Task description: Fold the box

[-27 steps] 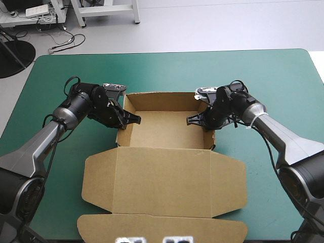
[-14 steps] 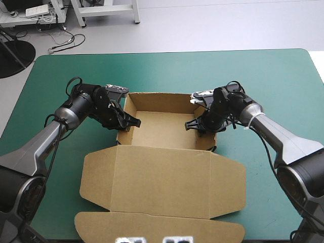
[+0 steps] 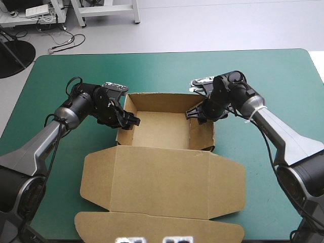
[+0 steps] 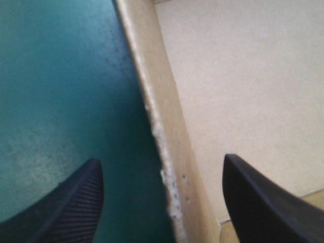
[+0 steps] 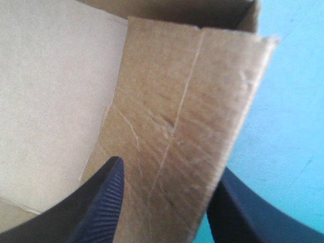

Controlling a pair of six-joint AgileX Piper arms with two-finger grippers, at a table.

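Observation:
The brown box (image 3: 162,129) lies mid-table as an open tray, its lid (image 3: 162,177) flat toward the near edge. My left gripper (image 3: 130,121) is open astride the tray's left wall (image 4: 163,121), one finger (image 4: 76,202) outside over the teal-green cover and the other over the tray floor (image 4: 243,76). My right gripper (image 3: 194,114) is open astride the right wall (image 3: 202,132), which leans inward. In the right wrist view that wall (image 5: 187,126) fills the gap between the fingertips of the right gripper (image 5: 169,174).
The lid's side flaps (image 3: 93,182) and its front tuck flap (image 3: 157,228) spread out close to the near edge. Bare teal-green cover (image 3: 167,71) lies beyond the box and on both sides of it.
Both grippers, earlier shut at the side walls, have opened. The right gripper has lifted and shifted toward the far corner, and the right wall now leans inward.

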